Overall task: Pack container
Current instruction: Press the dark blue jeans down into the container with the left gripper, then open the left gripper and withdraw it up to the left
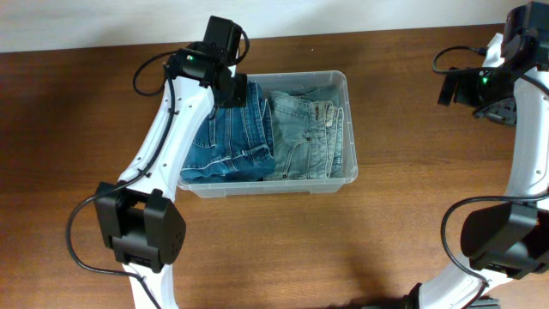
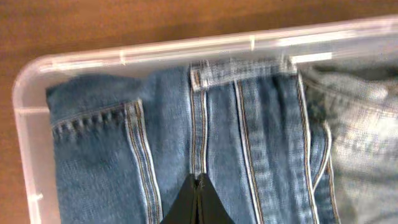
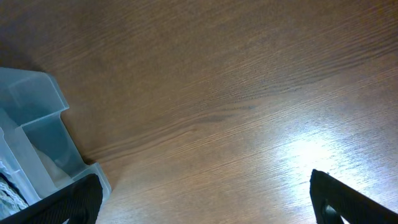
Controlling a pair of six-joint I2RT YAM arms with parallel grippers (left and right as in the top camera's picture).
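One container [image 2: 124, 55] under left hand [image 2: 198, 190]

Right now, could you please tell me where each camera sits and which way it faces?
Overhead: fixed above the table, facing down on the container of folded jeans; both arms show.
Left wrist: on the left arm, facing down into the container's corner at the jeans; the shut left gripper shows at the bottom.
Right wrist: on the right arm, facing down at the table beside the container; the open right gripper shows its fingers in the bottom corners.
Shared: overhead and left wrist both show jeans and container rim.
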